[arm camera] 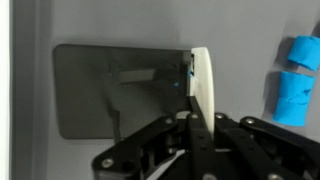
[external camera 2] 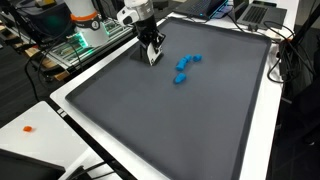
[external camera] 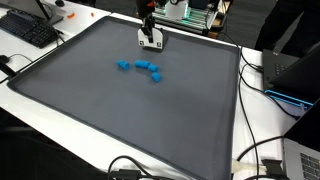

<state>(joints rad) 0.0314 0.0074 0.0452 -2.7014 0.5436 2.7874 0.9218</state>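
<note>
My gripper [external camera: 150, 38] [external camera 2: 151, 50] hangs over the far part of a dark grey mat [external camera: 120, 110] [external camera 2: 190, 120]. It is shut on a thin white flat piece [arm camera: 203, 85], held on edge between the fingers and just above the mat. In the wrist view a flat black object lies on the mat to the left. Several small blue blocks [external camera: 141, 68] [external camera 2: 185, 68] lie in a loose cluster on the mat a short way from the gripper. Two of them show at the right edge of the wrist view [arm camera: 295, 85].
The mat lies on a white table [external camera: 60, 135]. A black keyboard [external camera: 30, 30] is at one corner. Cables [external camera: 262, 150] and a laptop [external camera: 295, 75] lie along one side. A small orange item [external camera 2: 28, 128] sits on the white table edge. Equipment [external camera 2: 85, 30] stands behind the arm.
</note>
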